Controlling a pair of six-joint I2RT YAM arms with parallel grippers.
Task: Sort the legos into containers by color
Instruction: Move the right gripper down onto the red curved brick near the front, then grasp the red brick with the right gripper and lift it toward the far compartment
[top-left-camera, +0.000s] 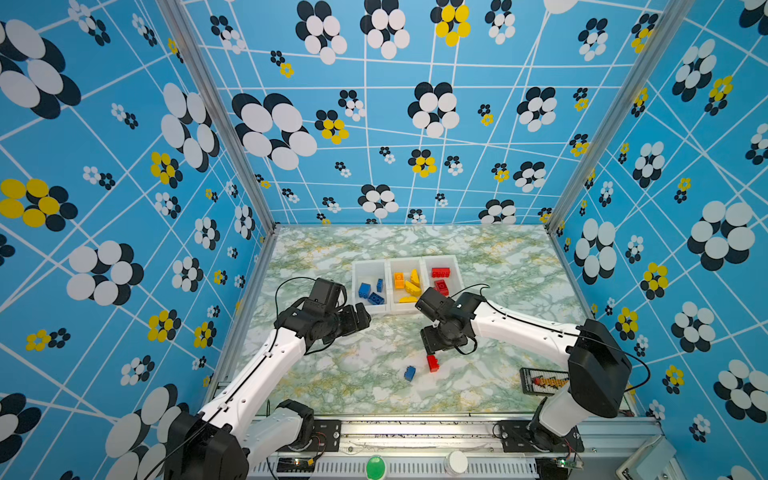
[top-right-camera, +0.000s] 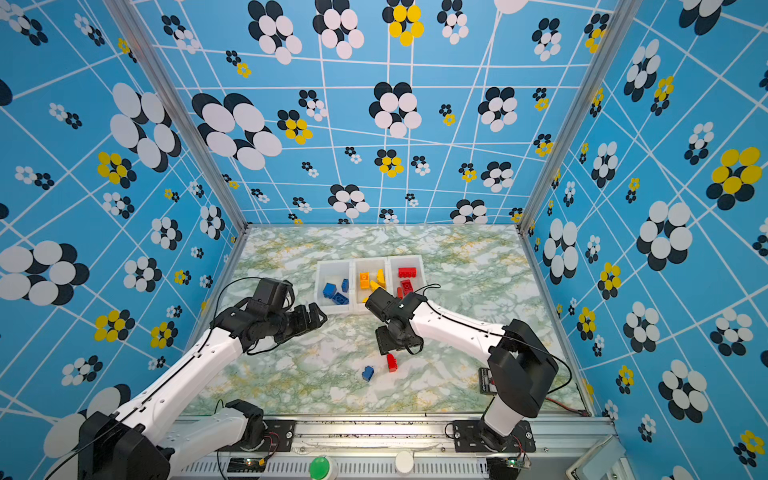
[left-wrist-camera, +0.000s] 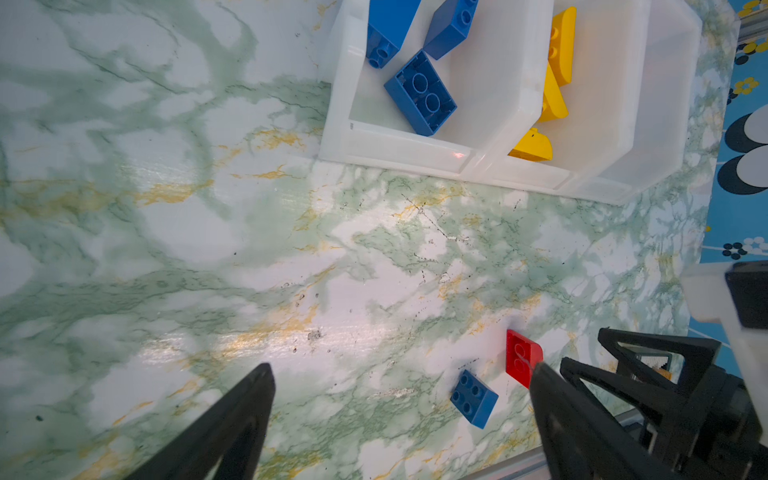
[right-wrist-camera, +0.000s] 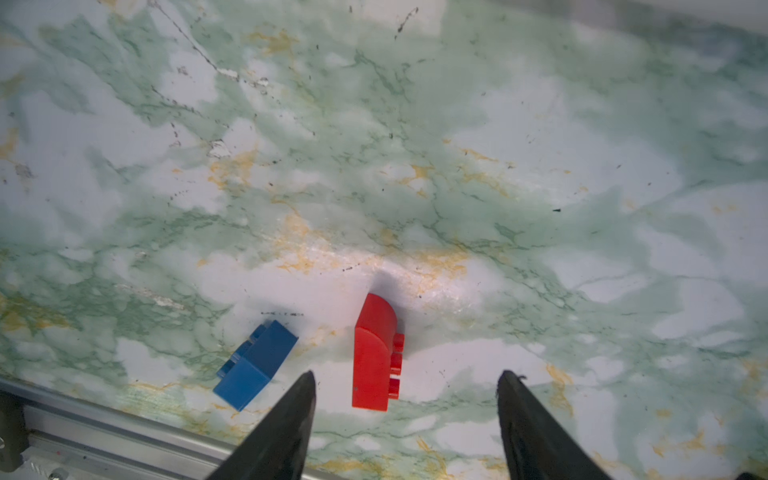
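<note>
Three joined white containers (top-left-camera: 365, 272) (top-right-camera: 332, 269) (left-wrist-camera: 399, 145) stand mid-table, the left one with blue legos, the middle with yellow, the right with red. A loose red lego (top-left-camera: 432, 363) (top-right-camera: 391, 362) (left-wrist-camera: 521, 357) (right-wrist-camera: 374, 357) lies on its side on the table. A loose blue lego (top-left-camera: 410, 372) (top-right-camera: 368, 373) (left-wrist-camera: 473, 398) (right-wrist-camera: 255, 365) lies beside it. My right gripper (top-left-camera: 429, 352) (right-wrist-camera: 407, 374) hovers open just over the red lego. My left gripper (top-left-camera: 362, 318) (top-right-camera: 319, 318) (left-wrist-camera: 401, 365) is wide open and holds nothing, near the blue container's front corner.
A black flat tray with coloured beads (top-left-camera: 540, 380) (top-right-camera: 485, 380) lies at the front right, partly hidden by the right arm. An aluminium rail (right-wrist-camera: 124, 432) runs along the table's front edge, close to the two loose legos.
</note>
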